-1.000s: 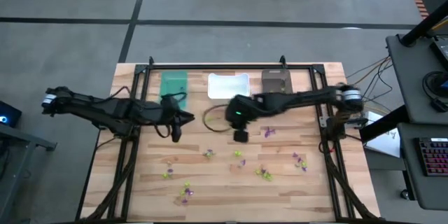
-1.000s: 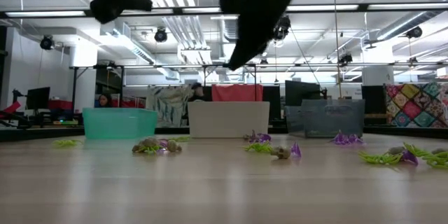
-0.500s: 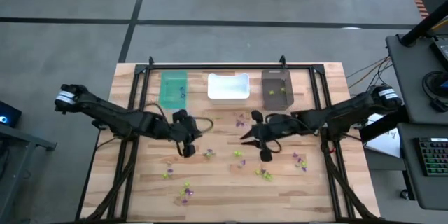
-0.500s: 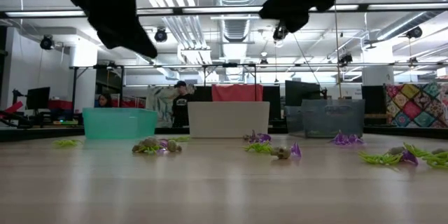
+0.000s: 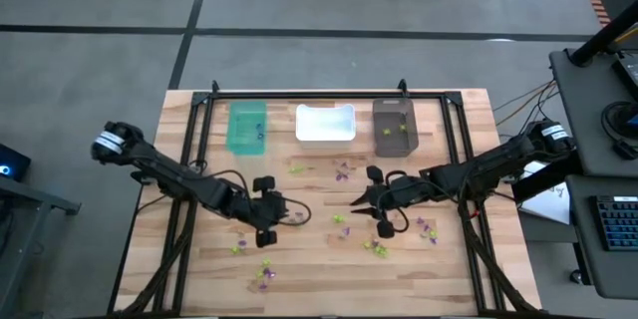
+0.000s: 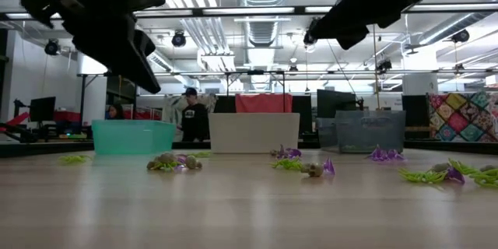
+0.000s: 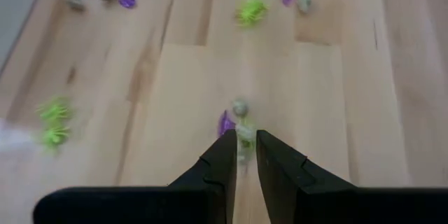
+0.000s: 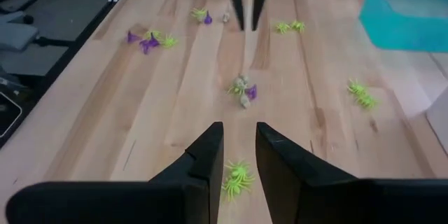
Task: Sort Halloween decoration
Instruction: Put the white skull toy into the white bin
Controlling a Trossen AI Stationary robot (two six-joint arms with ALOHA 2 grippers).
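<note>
Both my arms have come away from the bins and down over the middle of the table (image 5: 449, 259). Three bins sit along its far edge: teal (image 5: 247, 128), white (image 5: 326, 123), brown (image 5: 394, 126). My left jaws (image 7: 242, 155) stand nearly closed, a thin gap between them, over a pale trinket (image 7: 244, 132) with a purple one (image 7: 225, 122) touching it; whether I have hold of it I cannot tell. My right jaws (image 8: 239, 148) stand slightly apart, empty, above a lime-green spider (image 8: 236, 177). To do this well I should take one piece only and lift straight up. Trinkets lie scattered across the table's centre and near half; an exact count by colour I cannot make.
</note>
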